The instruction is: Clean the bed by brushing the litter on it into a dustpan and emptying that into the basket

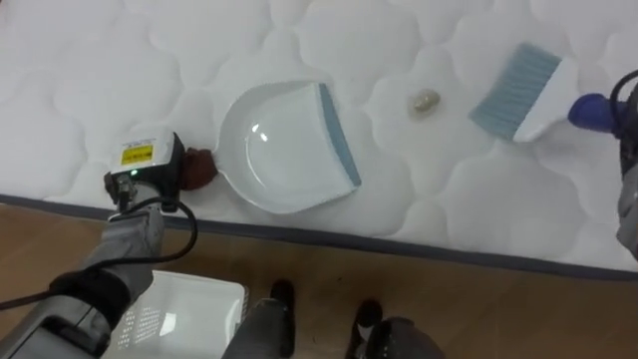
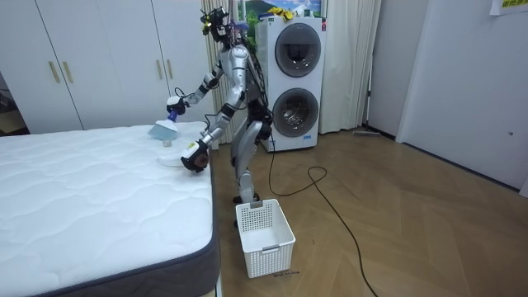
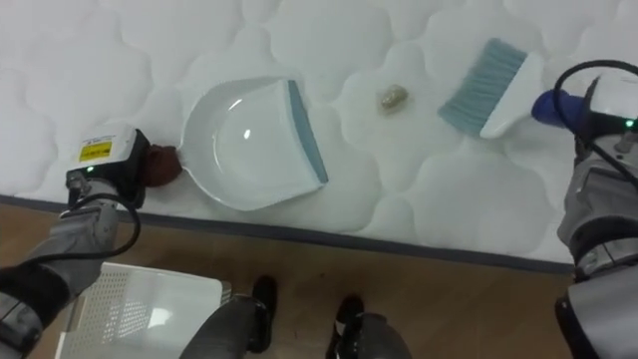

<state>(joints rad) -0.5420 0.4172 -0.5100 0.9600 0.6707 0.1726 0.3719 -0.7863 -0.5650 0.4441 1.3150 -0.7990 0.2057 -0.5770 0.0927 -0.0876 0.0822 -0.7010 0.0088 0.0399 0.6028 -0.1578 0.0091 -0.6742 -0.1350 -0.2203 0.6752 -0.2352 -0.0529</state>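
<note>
A white dustpan [image 1: 284, 150] with a grey-blue lip lies flat on the white quilted mattress [image 1: 90, 80] near its front edge. My left hand [image 1: 148, 170] is curled round its brown handle [image 1: 201, 170] at the pan's left. A small beige bit of litter [image 1: 426, 102] lies on the mattress to the right of the pan's lip. Further right is a brush [image 1: 518, 92] with pale blue bristles, tilted toward the litter. My right hand [image 3: 601, 108] holds it by its blue handle [image 1: 593, 110]. In the room view I stand at the bed's side, bent slightly over it.
A white plastic basket [image 1: 184, 311] stands on the wooden floor by my left leg, just below the mattress's edge [image 1: 419, 244]. Stacked washing machines [image 2: 295, 78] stand behind me, and white wardrobes [image 2: 99, 62] line the wall.
</note>
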